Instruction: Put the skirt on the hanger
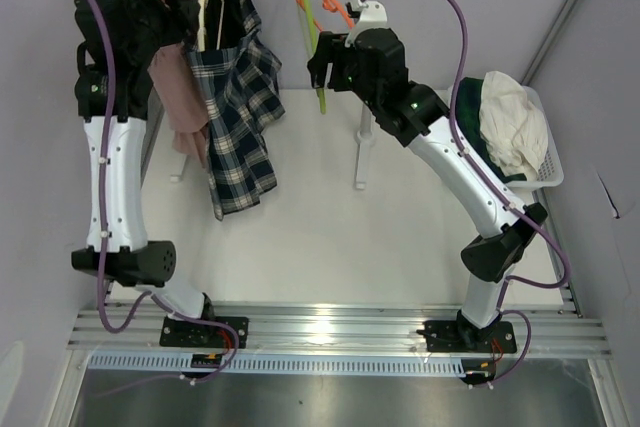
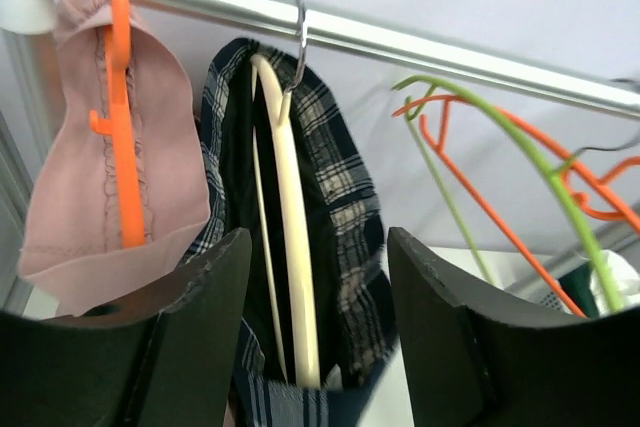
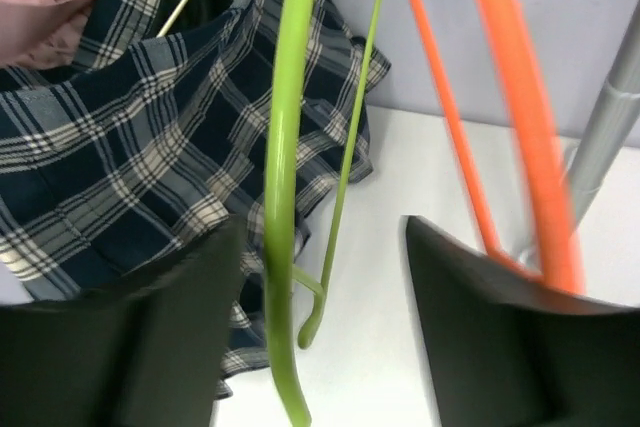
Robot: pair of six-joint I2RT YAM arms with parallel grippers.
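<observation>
Under the rail (image 2: 420, 42), fingers parted, the left gripper (image 2: 318, 242) faced the hung plaid skirt (image 2: 345, 207), the right gripper (image 3: 322, 225) a green hanger (image 3: 285, 147).

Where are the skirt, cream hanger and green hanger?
skirt (image 1: 240, 137), top view, mid fabric
cream hanger (image 2: 296, 247), left wrist view, its arm
green hanger (image 3: 284, 147), right wrist view, its thick arm

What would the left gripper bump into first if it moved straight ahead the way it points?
Most likely the cream hanger carrying the plaid skirt: both sit right between the open jaws of the left gripper in its wrist view. Exact depth is hard to judge.
</observation>
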